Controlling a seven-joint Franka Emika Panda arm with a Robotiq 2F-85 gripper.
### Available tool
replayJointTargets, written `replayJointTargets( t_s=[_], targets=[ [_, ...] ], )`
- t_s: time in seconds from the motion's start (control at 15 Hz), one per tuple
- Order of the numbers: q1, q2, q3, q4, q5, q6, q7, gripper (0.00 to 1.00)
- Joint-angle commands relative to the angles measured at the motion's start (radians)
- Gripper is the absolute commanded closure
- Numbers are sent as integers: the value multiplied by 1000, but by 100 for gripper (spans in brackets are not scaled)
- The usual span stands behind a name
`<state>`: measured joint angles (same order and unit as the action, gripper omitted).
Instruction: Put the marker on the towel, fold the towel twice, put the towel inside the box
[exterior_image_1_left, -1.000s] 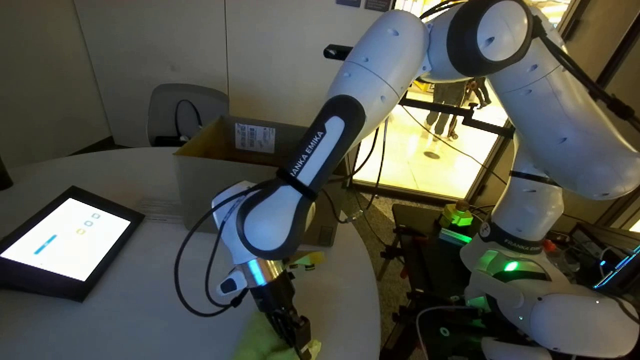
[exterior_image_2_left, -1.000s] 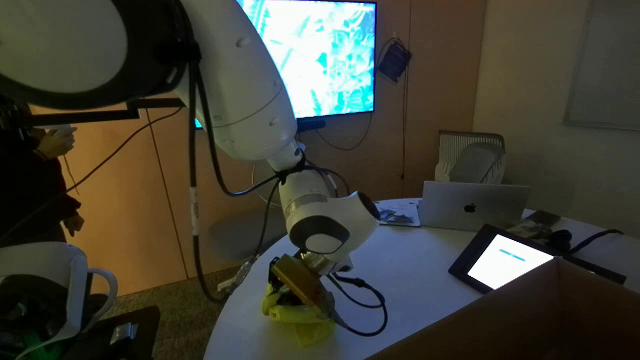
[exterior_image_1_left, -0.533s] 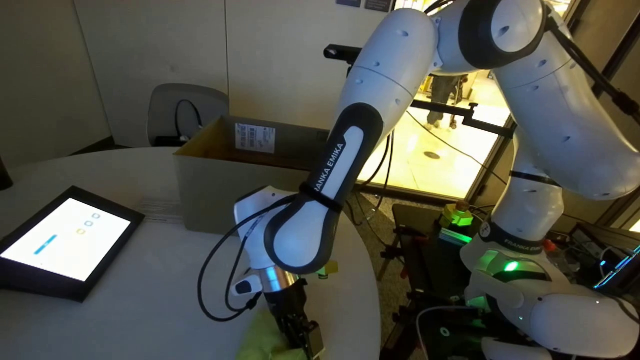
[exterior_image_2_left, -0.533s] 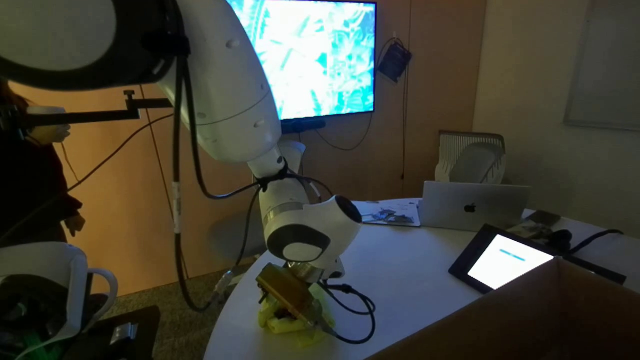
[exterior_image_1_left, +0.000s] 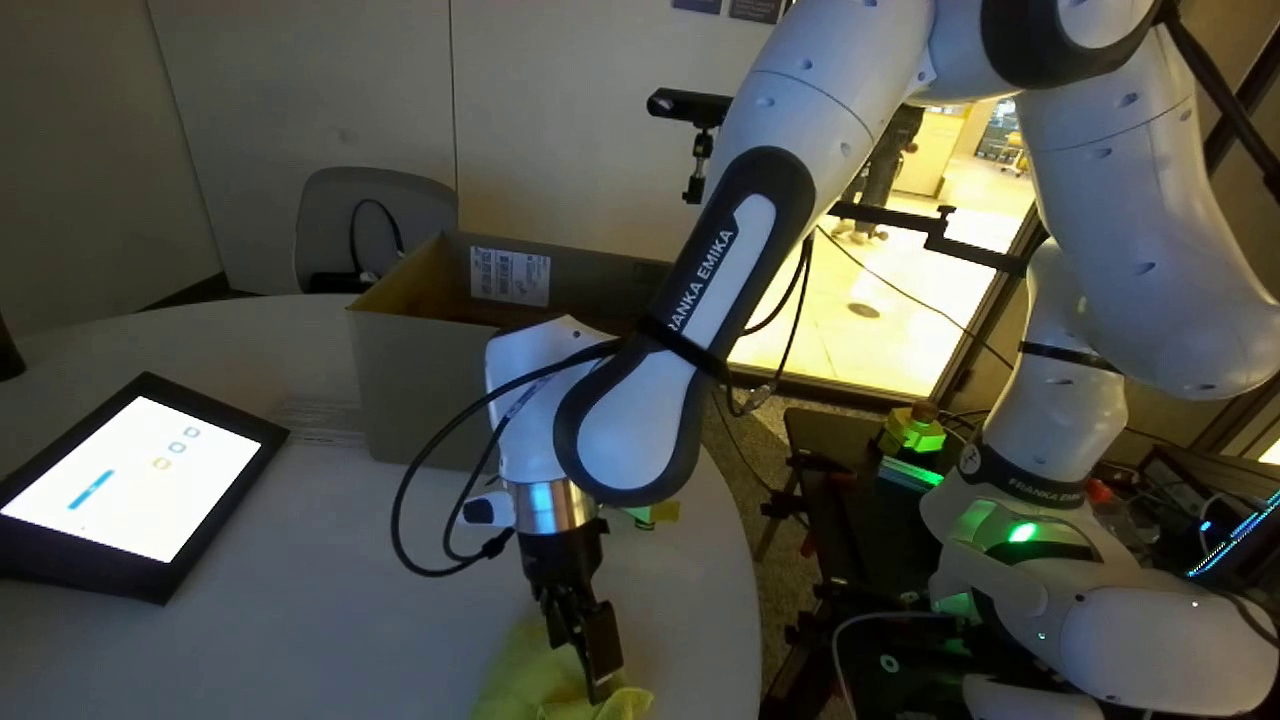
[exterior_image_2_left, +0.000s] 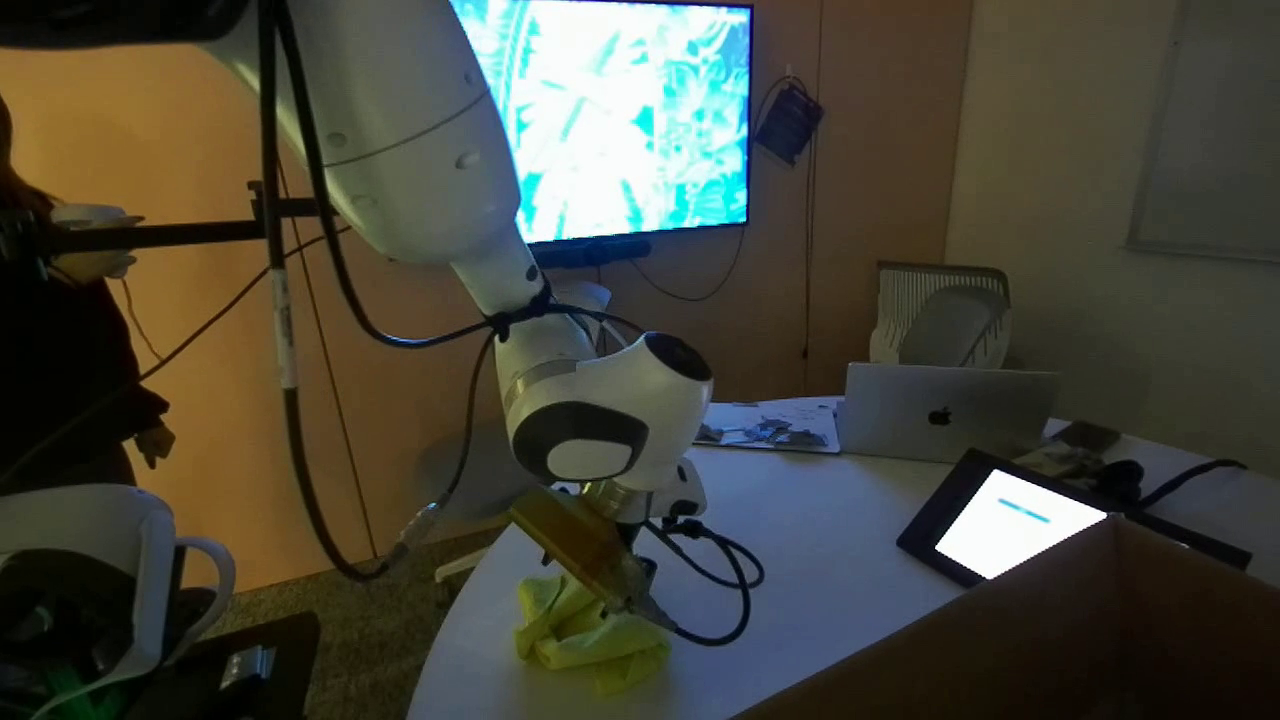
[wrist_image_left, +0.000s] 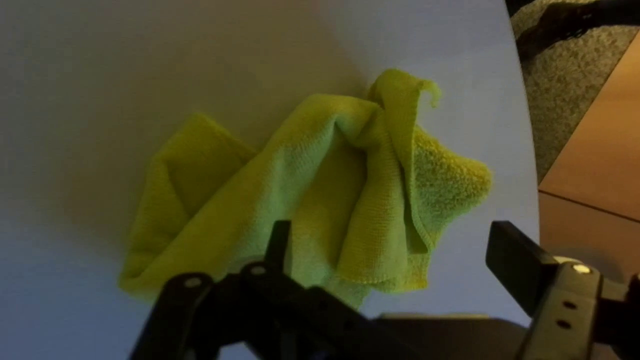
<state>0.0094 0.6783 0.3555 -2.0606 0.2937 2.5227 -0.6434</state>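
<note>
The yellow-green towel (wrist_image_left: 310, 190) lies crumpled on the table in the wrist view, with loose folds and one corner turned over. It also shows as a bunched towel (exterior_image_2_left: 590, 650) near the table edge in an exterior view. My gripper (wrist_image_left: 391, 225) stands open just above it, its fingers wide apart with nothing held between them. In an exterior view the gripper (exterior_image_1_left: 585, 655) points down over the towel (exterior_image_1_left: 515, 675). The cardboard box (exterior_image_1_left: 425, 390) stands open-topped behind the arm, a white label on its inner wall. The marker is hidden or out of view.
A black-framed tablet (exterior_image_1_left: 265, 440) with a bright screen lies on the round white table (exterior_image_1_left: 330, 560). A small yellow-green item (exterior_image_1_left: 660, 513) sits near the table's edge, partly behind the arm. A laptop (exterior_image_2_left: 950, 410) and papers (exterior_image_2_left: 770, 425) are at the far side.
My gripper has let go of the towel and risen from it. The arm has shifted toward its base, and the towel stays bunched on the table.
</note>
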Motion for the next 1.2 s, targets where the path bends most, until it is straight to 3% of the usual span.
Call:
replayJointTargets(
  t_s=[0.0, 0.33, 0.73, 1.13],
  targets=[
    [13, -65, -2, -86, -11, 116, 86, 0],
    [127, -90, -58, -202, -107, 391, 325, 0],
    [334, -96, -184, -229, -268, 362, 608, 0],
    [421, -60, -233, -196, -307, 417, 741, 0]
  ],
)
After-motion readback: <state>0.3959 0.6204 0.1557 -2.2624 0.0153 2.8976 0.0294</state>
